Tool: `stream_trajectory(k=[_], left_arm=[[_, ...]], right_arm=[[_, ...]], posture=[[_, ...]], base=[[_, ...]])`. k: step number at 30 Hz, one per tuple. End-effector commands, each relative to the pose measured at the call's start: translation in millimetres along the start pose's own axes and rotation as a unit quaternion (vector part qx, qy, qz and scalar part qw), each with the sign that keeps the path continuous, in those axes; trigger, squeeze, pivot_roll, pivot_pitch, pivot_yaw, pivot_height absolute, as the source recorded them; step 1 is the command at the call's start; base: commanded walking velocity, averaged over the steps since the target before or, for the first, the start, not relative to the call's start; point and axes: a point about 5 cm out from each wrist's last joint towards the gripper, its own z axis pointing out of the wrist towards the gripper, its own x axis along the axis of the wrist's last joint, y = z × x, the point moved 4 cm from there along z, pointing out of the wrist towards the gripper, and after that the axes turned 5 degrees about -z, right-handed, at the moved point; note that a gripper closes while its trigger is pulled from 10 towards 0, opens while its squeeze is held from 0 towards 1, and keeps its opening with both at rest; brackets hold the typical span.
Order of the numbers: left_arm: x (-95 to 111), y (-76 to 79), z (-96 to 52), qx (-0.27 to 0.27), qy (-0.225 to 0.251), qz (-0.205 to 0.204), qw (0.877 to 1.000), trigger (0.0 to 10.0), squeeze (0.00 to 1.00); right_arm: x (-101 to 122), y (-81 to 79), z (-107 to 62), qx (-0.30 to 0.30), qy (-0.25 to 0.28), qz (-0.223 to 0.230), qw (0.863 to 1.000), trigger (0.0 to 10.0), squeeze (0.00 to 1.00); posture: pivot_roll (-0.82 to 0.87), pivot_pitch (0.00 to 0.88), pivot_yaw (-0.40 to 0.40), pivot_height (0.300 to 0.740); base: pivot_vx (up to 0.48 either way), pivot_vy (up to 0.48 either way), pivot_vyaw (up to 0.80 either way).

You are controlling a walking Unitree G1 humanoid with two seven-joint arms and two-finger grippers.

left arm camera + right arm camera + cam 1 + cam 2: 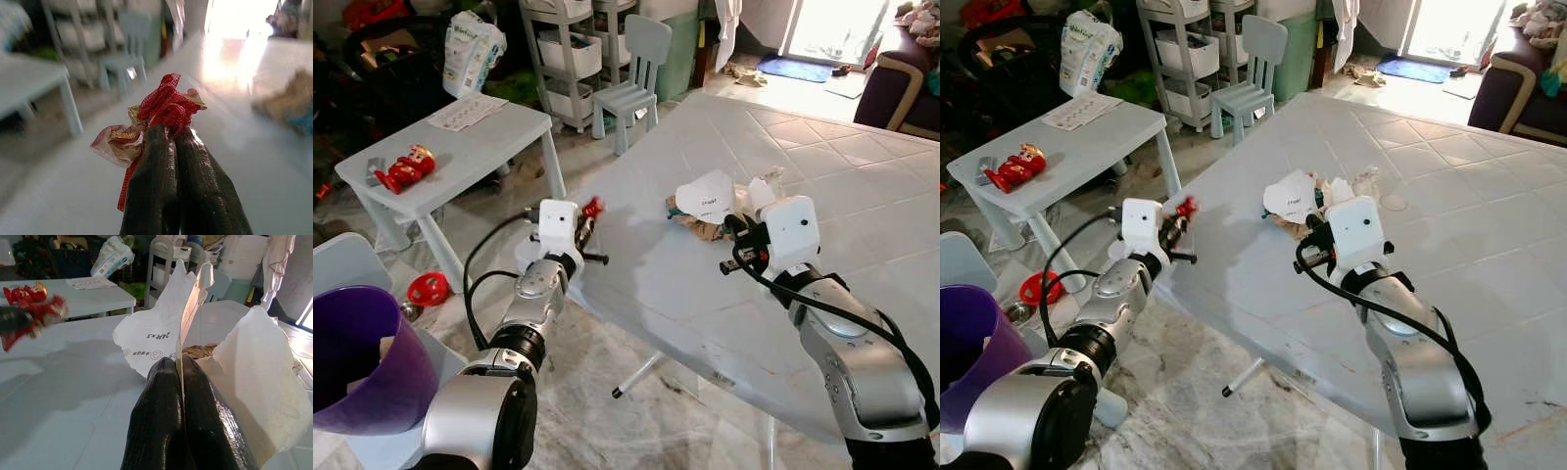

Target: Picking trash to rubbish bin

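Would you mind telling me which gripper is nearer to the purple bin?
Left. The left gripper, shut on a red wrapper, is over the table's near-left edge, up and right of the bin. The right gripper, pinching white paper, is farther right over the table.

Setting: lived-in family home, main living area. Evidence: pale tiled tabletop (822,196) in foreground; small white children's table (460,147) beside it carrying a red toy figure (406,168) and a printed sheet (468,111). Child-size pale blue chair (631,78) next to a grey tiered storage rack with bins (563,54). Printed plastic pack (475,49) behind the small table. Marble-look floor (607,362). Sofa arm (901,83) and blue doormat (793,67) near a sunlit doorway. Purple bin (357,357) at near left.
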Motion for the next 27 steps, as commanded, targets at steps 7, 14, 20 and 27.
stream_trajectory(k=[7, 14, 20, 27], left_arm=[[28.5, -16.2, -17.0, 0.032, 0.1, 0.085, 0.991, 0.0, 0.0], [41.9, -35.4, -42.0, 0.085, 0.136, 0.085, 0.983, 0.0, 0.0], [38.8, -39.5, -53.7, 0.104, 0.127, 0.069, 0.984, 0.0, 0.0], [45.9, -27.2, -50.4, 0.09, 0.125, 0.058, 0.986, 0.0, 0.0]], right_arm=[[1.1, 7.4, 14.5, -0.044, 0.012, -0.005, 0.999, 10.0, 0.0], [-3.4, 4.5, 25.0, -0.053, 0.014, 0.009, 0.998, 10.0, 0.0], [-1.1, -1.7, 35.0, -0.045, 0.023, 0.015, 0.999, 10.0, 0.0], [0.1, -2.0, 38.7, -0.046, 0.029, 0.019, 0.998, 10.0, 0.0]], posture=[[-0.11, 0.0, 0.012, 0.74], [-0.04, 0.0, 0.009, 0.74], [-0.01, 0.0, 0.006, 0.74], [-0.01, 0.0, 0.017, 0.74]], base=[[0.0, 0.0, 0.0], [0.0, 0.0, 0.0], [0.0, 0.0, 0.8], [0.0, 0.0, 0.8]])
